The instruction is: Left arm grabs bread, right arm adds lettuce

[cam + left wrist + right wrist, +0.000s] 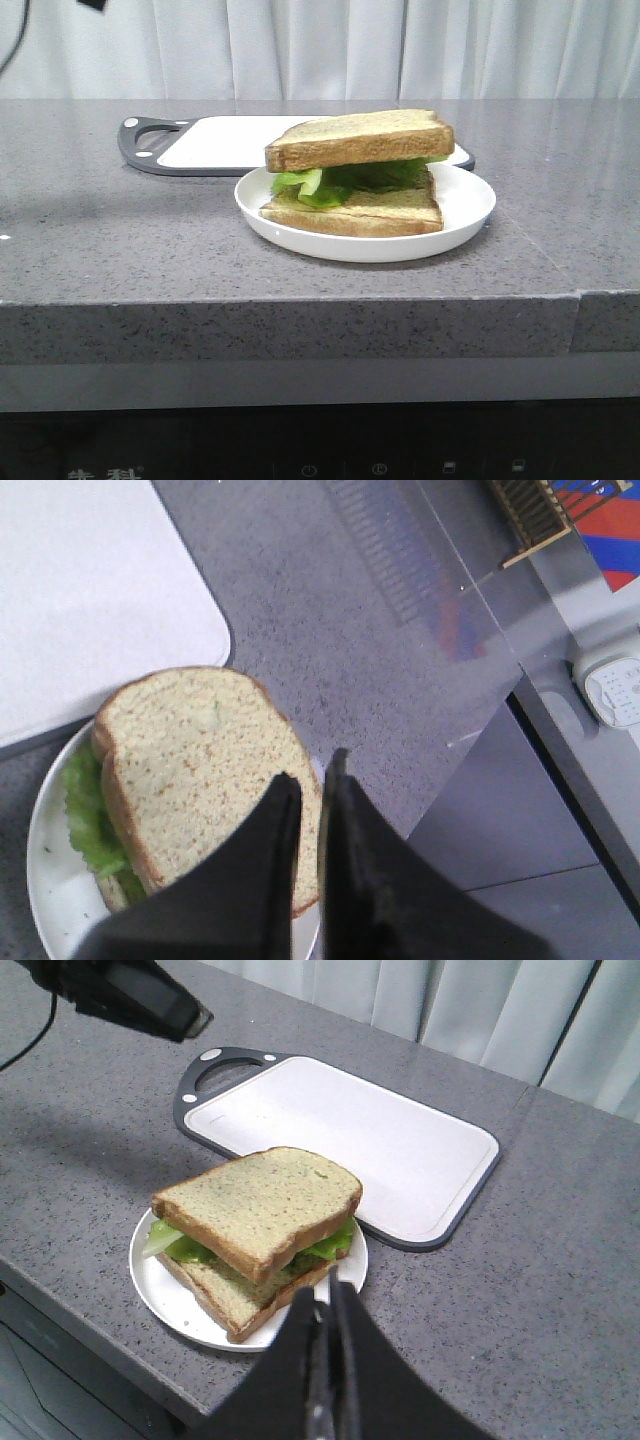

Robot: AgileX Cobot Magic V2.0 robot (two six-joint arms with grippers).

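Observation:
The bread [360, 138] is a thick slice lying on top of the lettuce [330, 180], which lies on a thinner slice [370, 212] on a white plate [460, 215]. Only the dark tip of a gripper shows in the front view, at the top left edge. In the left wrist view my left gripper [312, 765] hovers above the bread [200, 770] near the plate's edge, its fingers almost together and empty; lettuce [85, 810] sticks out at the side. In the right wrist view my right gripper [322, 1288] is shut and empty, above the plate's [170, 1295] rim beside the bread [260, 1205].
A white cutting board [230, 140] with a black rim lies behind the plate. The other arm [140, 1000] hangs over the counter's far corner in the right wrist view. The counter's edge [500, 695] runs close beside the plate. A white curtain hangs behind.

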